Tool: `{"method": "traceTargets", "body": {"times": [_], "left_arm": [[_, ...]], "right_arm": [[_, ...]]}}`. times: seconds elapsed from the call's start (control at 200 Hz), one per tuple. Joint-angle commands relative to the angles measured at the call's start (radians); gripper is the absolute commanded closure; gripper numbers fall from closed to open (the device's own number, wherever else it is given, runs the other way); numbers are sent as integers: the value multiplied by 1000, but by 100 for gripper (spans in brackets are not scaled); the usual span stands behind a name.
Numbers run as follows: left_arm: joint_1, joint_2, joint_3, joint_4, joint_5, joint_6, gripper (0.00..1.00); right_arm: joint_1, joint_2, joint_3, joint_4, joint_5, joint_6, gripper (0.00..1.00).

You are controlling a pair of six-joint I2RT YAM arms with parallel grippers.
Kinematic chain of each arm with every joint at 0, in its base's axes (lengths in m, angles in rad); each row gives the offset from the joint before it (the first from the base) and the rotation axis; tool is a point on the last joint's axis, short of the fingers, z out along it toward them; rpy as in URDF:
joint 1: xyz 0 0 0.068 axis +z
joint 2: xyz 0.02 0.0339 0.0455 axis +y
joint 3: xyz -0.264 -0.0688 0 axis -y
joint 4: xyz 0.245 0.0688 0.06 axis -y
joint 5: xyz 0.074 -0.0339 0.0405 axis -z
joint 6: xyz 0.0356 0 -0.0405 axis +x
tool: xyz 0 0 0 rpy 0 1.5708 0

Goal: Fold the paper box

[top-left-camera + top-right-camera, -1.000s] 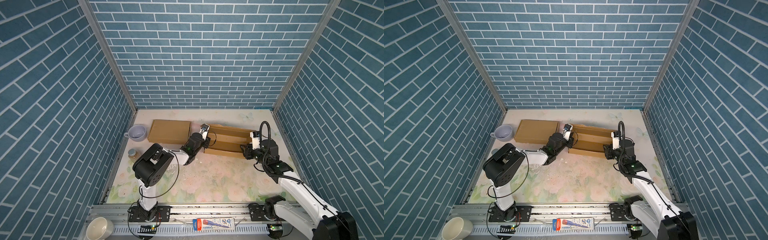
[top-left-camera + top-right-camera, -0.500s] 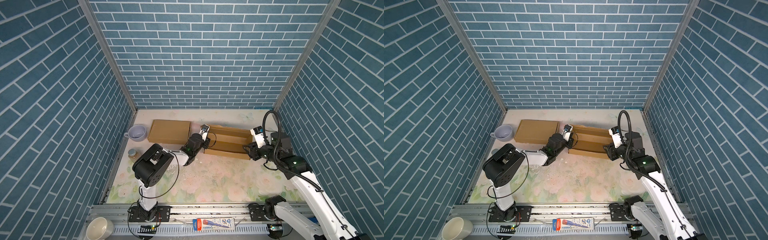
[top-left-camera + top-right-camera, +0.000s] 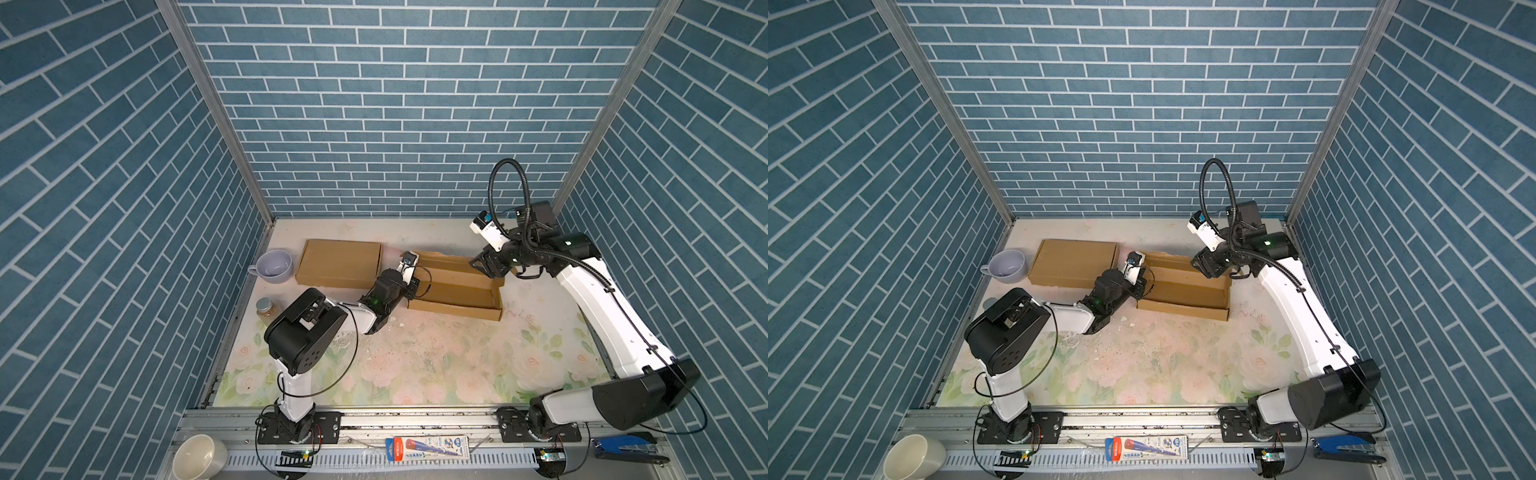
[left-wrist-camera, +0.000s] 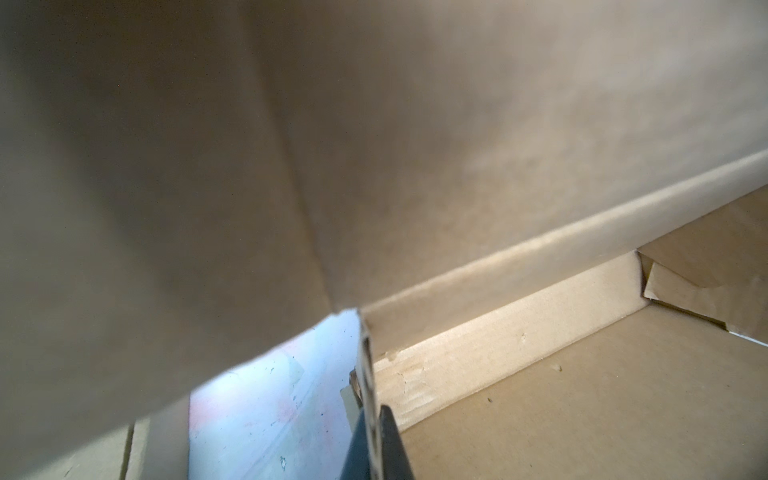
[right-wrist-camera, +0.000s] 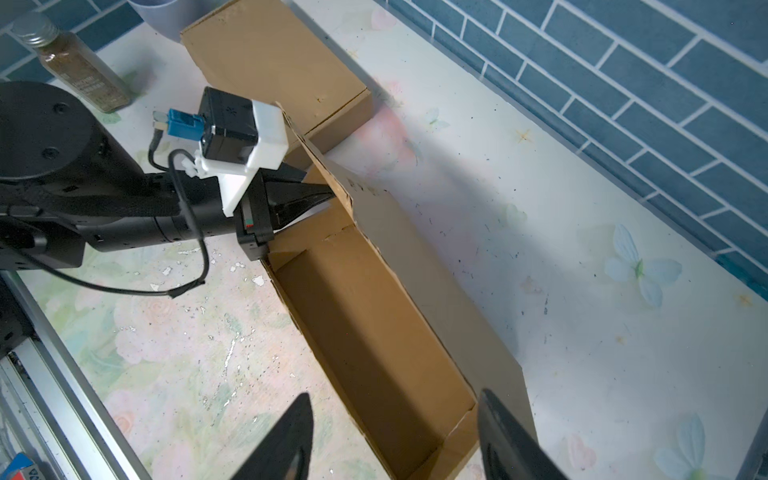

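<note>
While the left gripper clamps the paper box, the right gripper hovers agape.
Box sits open on the table's far side, near 1 closed carton; right jaws spread above its end.

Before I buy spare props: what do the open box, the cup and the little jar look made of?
Open box: matte brown corrugated cardboard; fluting shows on its cut edge. Cup: smooth lilac, likely glazed ceramic, maybe plastic. Jar: clear glass or plastic, brown contents visible; ribbed silvery lid, probably metal.
</note>
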Motion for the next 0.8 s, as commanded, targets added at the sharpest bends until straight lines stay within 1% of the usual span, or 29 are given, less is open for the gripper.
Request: {"method": "traceTargets", "body": {"times": [0.0, 0.13, 0.305, 0.455, 0.505, 0.62, 0.675, 0.73, 0.795], "left_arm": [[-3, 12, -38, -104, 8, 6, 100], [-3, 9, -44, -101, 10, 4, 100], [-4, 11, -43, -101, 15, 2, 100], [-4, 12, -45, -99, 14, 1, 100], [-4, 12, -47, -98, 13, 1, 100], [-4, 7, -52, -99, 12, -1, 100], [-4, 4, -56, -99, 9, 0, 100], [-4, -1, -62, -99, 4, -3, 100], [-4, -12, -74, -93, -7, -11, 97]], "right_arm": [[17, 91, 111, -90, -32, -136, 38], [28, 201, 195, -145, -58, -180, 42], [34, 298, 272, -207, -108, -218, 46], [33, 355, 298, -227, -129, -228, 54], [33, 372, 301, -233, -133, -231, 59], [34, 395, 305, -253, -152, -232, 77], [33, 395, 292, -252, -159, -233, 84], [34, 392, 273, -250, -163, -235, 89], [34, 384, 236, -238, -163, -237, 92]]}}
